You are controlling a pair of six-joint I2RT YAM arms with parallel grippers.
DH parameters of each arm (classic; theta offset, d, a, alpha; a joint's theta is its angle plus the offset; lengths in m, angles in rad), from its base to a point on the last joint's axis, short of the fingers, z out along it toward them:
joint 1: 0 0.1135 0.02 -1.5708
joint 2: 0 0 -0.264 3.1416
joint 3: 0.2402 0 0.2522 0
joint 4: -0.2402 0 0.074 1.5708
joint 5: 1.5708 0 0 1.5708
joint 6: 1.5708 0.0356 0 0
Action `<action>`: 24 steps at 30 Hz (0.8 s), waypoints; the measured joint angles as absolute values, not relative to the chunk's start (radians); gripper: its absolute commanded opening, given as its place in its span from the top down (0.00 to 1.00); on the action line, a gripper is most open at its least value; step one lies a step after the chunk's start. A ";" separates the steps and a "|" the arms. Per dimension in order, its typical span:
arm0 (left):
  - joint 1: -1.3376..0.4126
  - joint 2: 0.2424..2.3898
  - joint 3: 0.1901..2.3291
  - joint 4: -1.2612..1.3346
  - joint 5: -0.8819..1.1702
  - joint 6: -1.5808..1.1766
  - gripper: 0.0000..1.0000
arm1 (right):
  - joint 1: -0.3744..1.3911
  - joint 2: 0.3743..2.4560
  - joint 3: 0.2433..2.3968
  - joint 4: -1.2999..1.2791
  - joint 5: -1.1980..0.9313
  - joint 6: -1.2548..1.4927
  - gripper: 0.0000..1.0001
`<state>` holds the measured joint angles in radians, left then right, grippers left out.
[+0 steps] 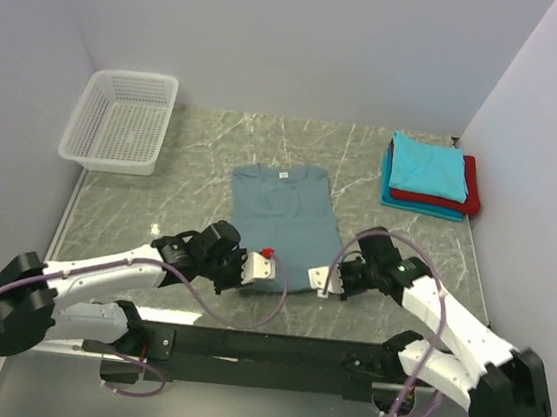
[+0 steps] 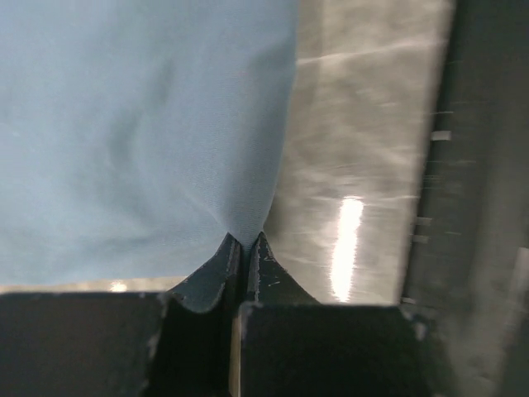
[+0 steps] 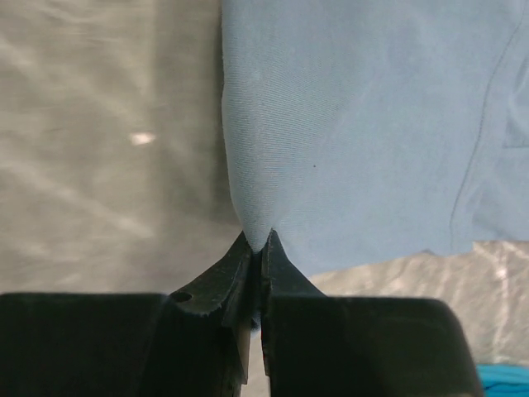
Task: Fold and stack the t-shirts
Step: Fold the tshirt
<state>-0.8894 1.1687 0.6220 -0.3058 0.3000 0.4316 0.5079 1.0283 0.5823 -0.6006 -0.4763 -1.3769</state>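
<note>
1. The grey-blue tee [image 1: 286, 209] lies flat in the middle of the table [image 1: 158, 210], neck label at the far end and hem at the near end, toward you
2. The left gripper [image 1: 271, 258] sits at the near left corner of the hem; in its wrist view the left gripper [image 2: 245, 240] has its jaws pressed tight together with a peak of the tee [image 2: 140, 124] pinched between the tips
3. The right gripper [image 1: 323, 279] sits at the near right corner; in its wrist view the right gripper [image 3: 258, 240] is likewise clamped narrow on a pucker of the tee [image 3: 355, 124]
4. I judge the step in hand to be the lengthwise fold: the tee reads as a narrow rectangle with no sleeve sticking out, so the side folds look done
5. Next, you should raise both corners together, level, and carry the hem toward the far end to lay it over the collar
6. Keep the 2 arms matched in pace and spacing, or the cloth may skew or sag between them
7. The folded stack [image 1: 431, 178] waits at the far right, turquoise on top; the basket [image 1: 119, 120] stands at the far left, well apart
</note>
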 measured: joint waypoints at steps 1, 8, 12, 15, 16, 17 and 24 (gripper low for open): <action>-0.908 1.148 0.622 -0.319 0.310 0.422 1.00 | 0.508 0.977 0.567 -0.640 -0.481 -1.377 1.00; -0.925 1.118 0.627 -0.336 0.276 0.423 1.00 | 0.507 0.898 0.570 -0.706 -0.453 -1.274 1.00; -0.839 1.161 0.677 -0.319 0.249 0.476 1.00 | 0.481 1.011 0.680 -0.675 -0.418 -1.196 1.00; -0.712 1.212 0.749 -0.273 0.251 0.518 1.00 | 0.432 1.148 0.837 -0.627 -0.400 -1.141 1.00; -0.672 1.237 0.781 -0.250 0.254 0.533 1.00 | 0.415 1.194 0.893 -0.612 -0.397 -1.127 1.00; -0.639 1.263 0.813 -0.231 0.257 0.544 1.00 | 0.403 1.240 0.947 -0.594 -0.393 -1.109 1.00; -0.473 1.578 1.079 -0.085 0.292 0.591 1.00 | 0.368 1.553 1.264 -0.485 -0.330 -0.982 1.00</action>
